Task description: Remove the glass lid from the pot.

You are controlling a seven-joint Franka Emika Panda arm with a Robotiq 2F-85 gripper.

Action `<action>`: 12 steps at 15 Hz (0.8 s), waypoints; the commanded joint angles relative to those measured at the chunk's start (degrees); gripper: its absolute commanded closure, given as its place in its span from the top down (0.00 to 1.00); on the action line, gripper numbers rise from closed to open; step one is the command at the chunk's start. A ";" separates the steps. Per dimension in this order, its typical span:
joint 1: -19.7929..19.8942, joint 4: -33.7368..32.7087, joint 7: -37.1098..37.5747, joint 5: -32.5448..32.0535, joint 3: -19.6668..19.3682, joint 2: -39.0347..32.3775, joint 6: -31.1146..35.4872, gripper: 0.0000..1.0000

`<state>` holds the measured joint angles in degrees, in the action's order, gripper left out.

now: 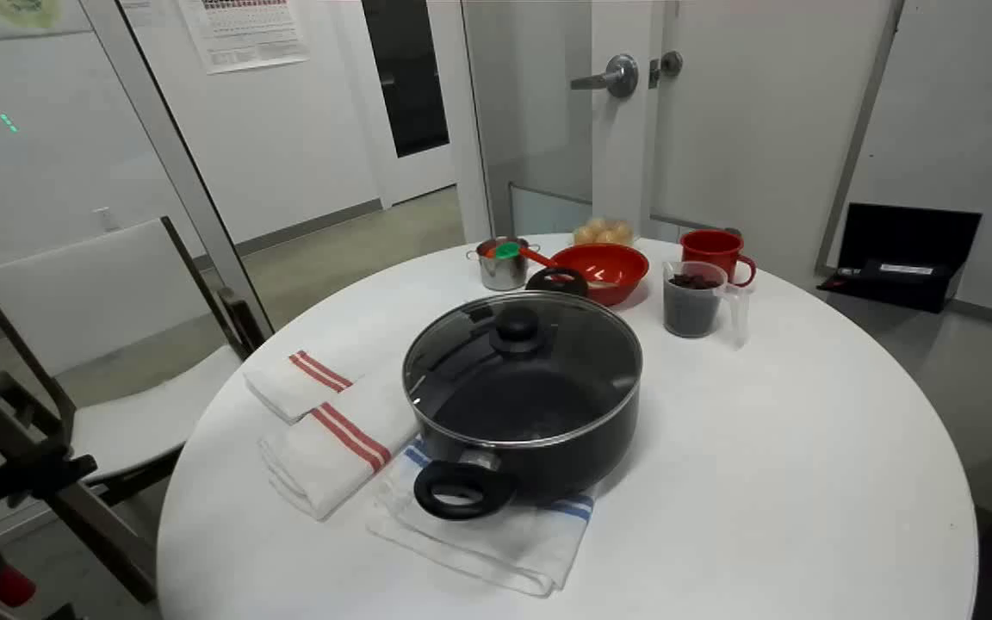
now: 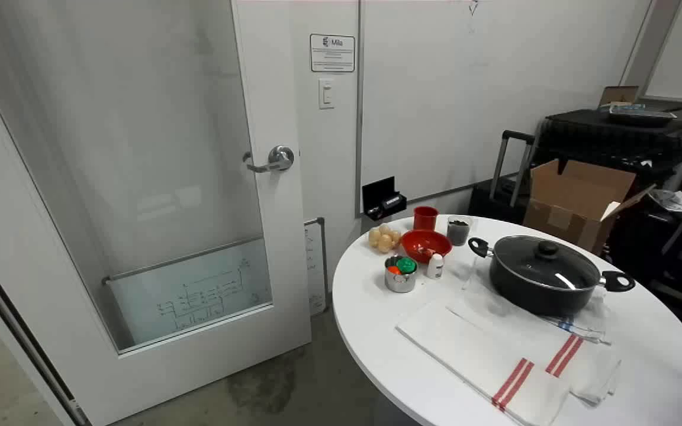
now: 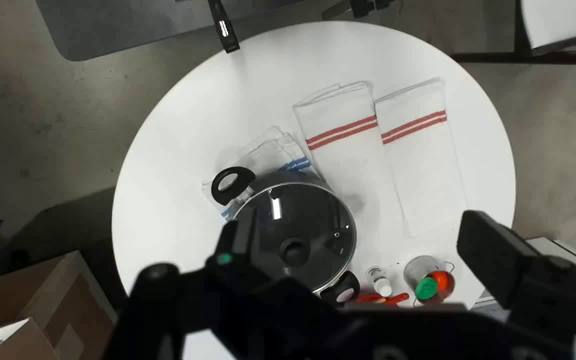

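Observation:
The glass lid (image 1: 539, 387) has a metal rim and a black centre knob. It lies flat on the black pot (image 1: 586, 465), covering its whole mouth. The lid (image 2: 524, 260) and pot (image 2: 530, 294) also show in an exterior view, on the round white table. In the wrist view, the lid (image 3: 308, 215) and pot (image 3: 282, 177) are seen from above. My gripper (image 3: 360, 230) is open and empty, its fingers wide apart, high above the table. The left finger overlaps the lid's edge in the picture; the knob appears between the fingers, nearer the left one. The gripper is not in either exterior view.
A blue-striped towel (image 1: 505, 542) lies under the pot; red-striped towels (image 1: 332, 448) lie beside it. Behind stand a small metal pot (image 1: 505, 271), red bowl (image 1: 608, 267), red mug (image 1: 711, 248), measuring cup (image 1: 692, 306) and egg-like objects (image 1: 604, 231). A white bottle (image 2: 435, 266) stands near the bowl.

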<state>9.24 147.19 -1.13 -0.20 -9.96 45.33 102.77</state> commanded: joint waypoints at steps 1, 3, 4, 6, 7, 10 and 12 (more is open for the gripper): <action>0.26 -0.13 -0.16 0.15 0.19 -0.08 -0.13 1.00; 0.26 -0.13 -0.16 0.15 0.19 -0.08 -0.13 1.00; 0.26 -0.13 -0.16 0.16 0.19 -0.08 -0.13 1.00; 0.26 -0.13 -0.16 0.16 0.19 -0.08 -0.12 1.00; 0.26 -0.13 -0.16 0.16 0.19 -0.08 -0.12 1.00; 0.00 -2.24 -1.04 -0.60 -0.42 -6.01 0.75 1.00; -0.05 -3.54 -1.33 -1.33 -0.42 -10.83 1.90 1.00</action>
<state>9.26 146.88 -1.28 -0.38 -10.01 42.59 103.32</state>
